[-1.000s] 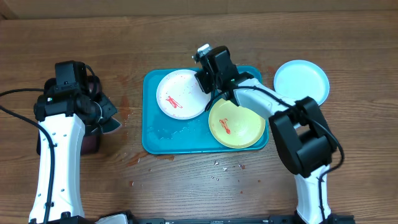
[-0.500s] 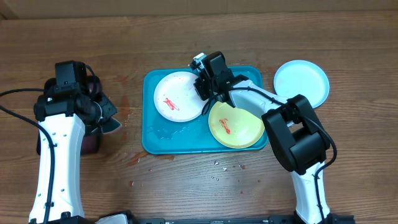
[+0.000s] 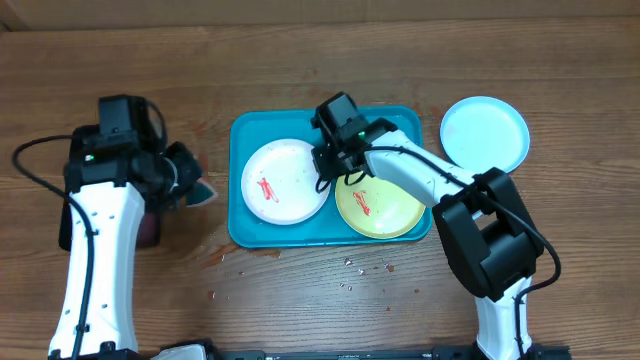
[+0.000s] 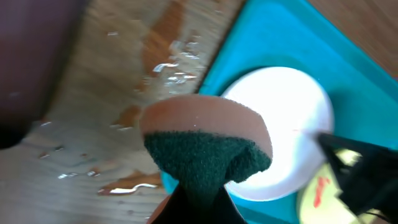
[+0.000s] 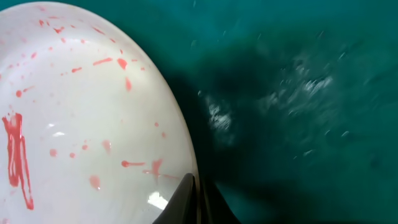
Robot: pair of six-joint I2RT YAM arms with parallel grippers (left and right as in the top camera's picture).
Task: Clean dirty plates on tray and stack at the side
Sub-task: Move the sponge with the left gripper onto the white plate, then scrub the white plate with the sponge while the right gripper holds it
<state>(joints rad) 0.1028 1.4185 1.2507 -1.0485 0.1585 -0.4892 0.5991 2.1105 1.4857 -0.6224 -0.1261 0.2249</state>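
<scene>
Left gripper [image 3: 188, 180]: clamped on sponge [image 4: 205, 149], green scouring face, tan back; just left of tray [image 3: 250, 228].
White plate [image 3: 283, 183]: tray's left half, red smears uncleaned.
Right gripper [image 5: 198, 190]: pinched on white plate's right rim.
Yellow-green plate [image 3: 385, 205]: tray's right half, smeared.
Pale blue plate [image 3: 484, 132]: on table [image 3: 300, 60], beside tray.
Step, as judged: wipe white plate. Steady rim, lay sponge flat, stroke away from pinch.

Turquoise tray [image 3: 268, 126] mid-table holds red-smeared white plate [image 3: 285, 182] and yellow-green plate [image 3: 386, 206]; clean pale blue plate [image 3: 484, 132] lies flat toward the right edge.
</scene>
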